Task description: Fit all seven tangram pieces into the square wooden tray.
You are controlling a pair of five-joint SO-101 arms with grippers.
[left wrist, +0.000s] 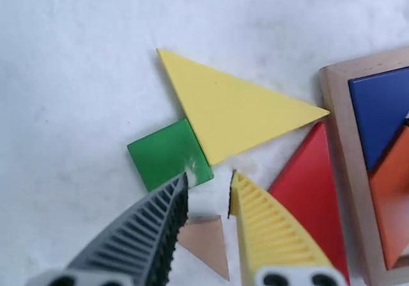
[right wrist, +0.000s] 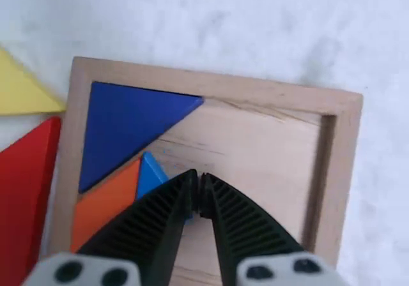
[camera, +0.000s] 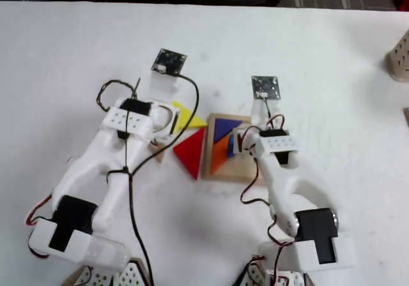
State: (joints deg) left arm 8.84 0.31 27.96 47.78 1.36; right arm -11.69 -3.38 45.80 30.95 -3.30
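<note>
White table under both arms.

Square wooden tray: directly below R gripper, whose tips hang over its floor. R jaws pressed nearly together, only a hairline gap. Nothing is pinched. Seen from L gripper, the tray sits well out on the yellow-finger side, past the red piece.

Red triangle: on the table, just beside L gripper's yellow finger, lying against the tray's outer rim. Rel. to R gripper it's outside the tray, beyond the orange piece.

Yellow triangle: on the table, ahead of L tips, w/ the green piece between. Its sharp corner points at the tray rim.

Dark blue triangle: in the tray, ahead of R tips, tucked into a corner.

Orange piece: in the tray, alongside one R finger, butted against dark blue.

Green square: on the table, just ahead of L gripper's grey finger, one edge touching yellow triangle.

Light blue piece: in the tray, right by R tips, between orange and bare wood. Part of it is hidden under a finger.

Tan small triangle: on the table, below the gap of L jaws, behind the tips. L jaws stand apart w/ a modest gap, gripping nothing.
</note>
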